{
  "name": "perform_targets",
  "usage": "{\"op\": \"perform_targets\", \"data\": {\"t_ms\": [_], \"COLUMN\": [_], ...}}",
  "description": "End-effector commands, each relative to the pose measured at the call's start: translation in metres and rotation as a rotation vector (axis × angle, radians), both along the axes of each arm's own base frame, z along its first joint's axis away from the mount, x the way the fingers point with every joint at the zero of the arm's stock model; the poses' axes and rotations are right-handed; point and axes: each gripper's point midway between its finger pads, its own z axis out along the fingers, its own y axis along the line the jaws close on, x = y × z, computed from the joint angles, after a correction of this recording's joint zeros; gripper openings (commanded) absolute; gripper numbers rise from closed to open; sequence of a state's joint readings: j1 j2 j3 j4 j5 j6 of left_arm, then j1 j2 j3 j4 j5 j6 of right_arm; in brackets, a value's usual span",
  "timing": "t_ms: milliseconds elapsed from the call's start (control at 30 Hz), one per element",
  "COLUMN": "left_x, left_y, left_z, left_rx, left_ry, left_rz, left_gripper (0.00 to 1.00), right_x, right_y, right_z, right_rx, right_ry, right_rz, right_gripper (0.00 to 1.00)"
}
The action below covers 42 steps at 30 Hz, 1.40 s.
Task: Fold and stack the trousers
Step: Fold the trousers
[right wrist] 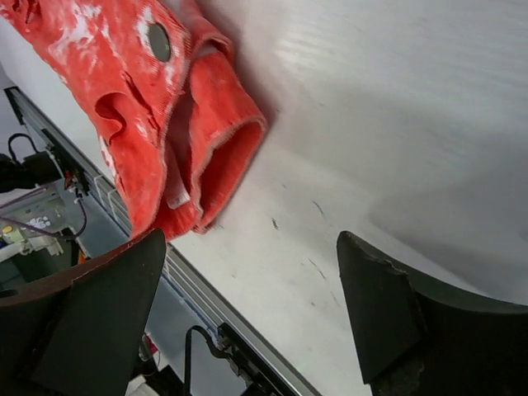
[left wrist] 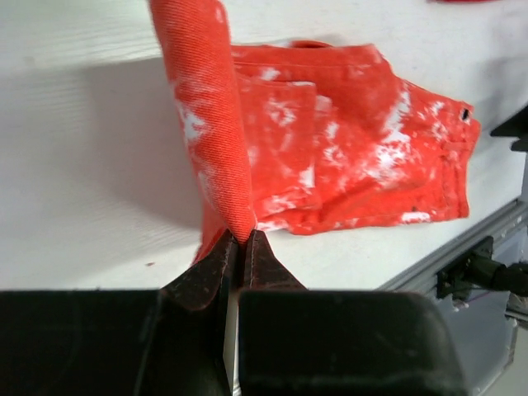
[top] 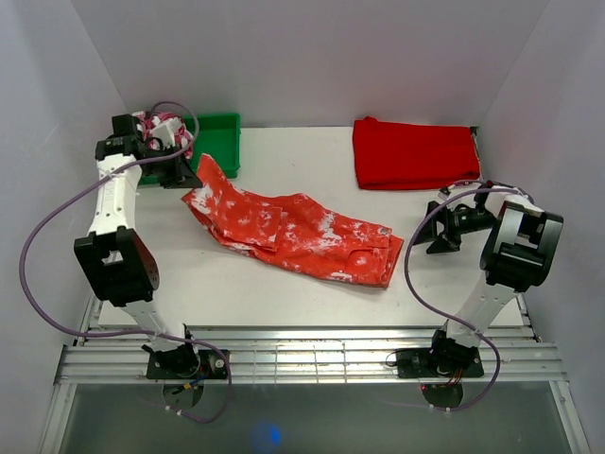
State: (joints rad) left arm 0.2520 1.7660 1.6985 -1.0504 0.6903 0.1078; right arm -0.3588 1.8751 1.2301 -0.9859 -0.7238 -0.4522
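- My left jaws are pressed together on the end of one leg of the trousers [left wrist: 346, 157], pinching the cloth right at the tips. The leg rises off the bench [top: 284, 284] as a taut strip near its far-left corner. I judge it is held up so it can be carried over the rest as a fold.
- My right jaws stand spread wide with nothing between them. They are low over the bench near its right edge, just beside the waistband end, which I take as ready to pin or take that end.
- Apart from the raised leg, the trousers lie flat and slantwise across the middle, with the waist toward the right.
- A green bin [top: 219, 132] sits at the far-left corner with some speckled cloth in it.
- A folded plain red cloth [top: 414, 153] lies at the far-right corner, well apart from the trousers, and is probably the stacking spot.
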Motion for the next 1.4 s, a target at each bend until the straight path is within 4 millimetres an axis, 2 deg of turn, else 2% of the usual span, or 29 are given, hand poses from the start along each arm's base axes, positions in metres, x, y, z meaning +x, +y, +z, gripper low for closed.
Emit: {"op": "perform_targets", "data": {"t_ms": [0, 33, 100, 167, 267, 300, 333, 367, 400, 433, 600, 633, 700, 733, 833, 1000, 1133, 1367], "left_x": [-0.022, -0.025, -0.029, -0.035, -0.044, -0.047, -0.054, -0.056, -0.058, -0.063, -0.07, -0.078, -0.079, -0.085, -0.092, -0.093, -0.105, -0.125], "left_y": [-0.045, -0.061, -0.076, -0.101, -0.132, -0.141, -0.157, -0.164, -0.172, -0.187, -0.233, -0.25, -0.27, -0.289, -0.319, -0.352, -0.383, -0.417], "left_z": [0.04, 0.041, 0.043, 0.041, 0.045, 0.046, 0.048, 0.048, 0.049, 0.046, 0.041, 0.04, 0.036, 0.036, 0.024, -0.006, -0.01, -0.027], "left_rx": [-0.015, -0.016, -0.023, -0.004, -0.013, -0.032, -0.038, -0.039, -0.044, -0.042, -0.097, -0.105, -0.108, -0.112, -0.116, -0.111, -0.122, -0.129], "left_ry": [-0.004, -0.001, 0.025, 0.052, 0.065, 0.082, 0.087, 0.086, 0.092, 0.102, 0.158, 0.172, 0.169, 0.154, 0.188, 0.259, 0.25, 0.308], "left_rz": [-0.037, -0.071, -0.05, -0.07, -0.114, -0.119, -0.158, -0.172, -0.182, -0.215, -0.262, -0.282, -0.304, -0.338, -0.335, -0.302, -0.343, -0.363], "left_gripper": [0.0, 0.0, 0.0, 0.0, 0.0, 0.0, 0.0, 0.0, 0.0, 0.0, 0.0, 0.0, 0.0, 0.0, 0.0, 0.0, 0.0, 0.0], "right_x": [0.005, 0.003, -0.002, -0.005, -0.009, -0.01, -0.01, -0.01, -0.011, -0.009, -0.009, -0.009, -0.009, -0.008, -0.007, -0.005, -0.005, -0.009], "right_y": [0.036, 0.04, 0.052, 0.061, 0.074, 0.081, 0.084, 0.089, 0.093, 0.095, 0.104, 0.105, 0.107, 0.107, 0.109, 0.112, 0.114, 0.118], "right_z": [-0.002, -0.005, -0.015, -0.022, -0.034, -0.037, -0.038, -0.04, -0.04, -0.04, -0.038, -0.038, -0.036, -0.035, -0.032, -0.029, -0.028, -0.029], "right_rx": [0.101, 0.105, 0.122, 0.159, 0.175, 0.186, 0.196, 0.213, 0.217, 0.221, 0.253, 0.263, 0.273, 0.276, 0.293, 0.309, 0.324, 0.342], "right_ry": [0.024, 0.032, 0.058, 0.083, 0.109, 0.112, 0.118, 0.126, 0.127, 0.12, 0.128, 0.13, 0.125, 0.122, 0.115, 0.109, 0.11, 0.124], "right_rz": [0.015, 0.023, 0.054, 0.069, 0.1, 0.114, 0.12, 0.129, 0.142, 0.148, 0.161, 0.16, 0.165, 0.164, 0.165, 0.169, 0.172, 0.176], "right_gripper": [0.9, 0.91, 0.91, 0.9, 0.81, 0.71, 0.66, 0.6, 0.49, 0.42, 0.08, 0.08, 0.08, 0.08, 0.08, 0.08, 0.08, 0.08]}}
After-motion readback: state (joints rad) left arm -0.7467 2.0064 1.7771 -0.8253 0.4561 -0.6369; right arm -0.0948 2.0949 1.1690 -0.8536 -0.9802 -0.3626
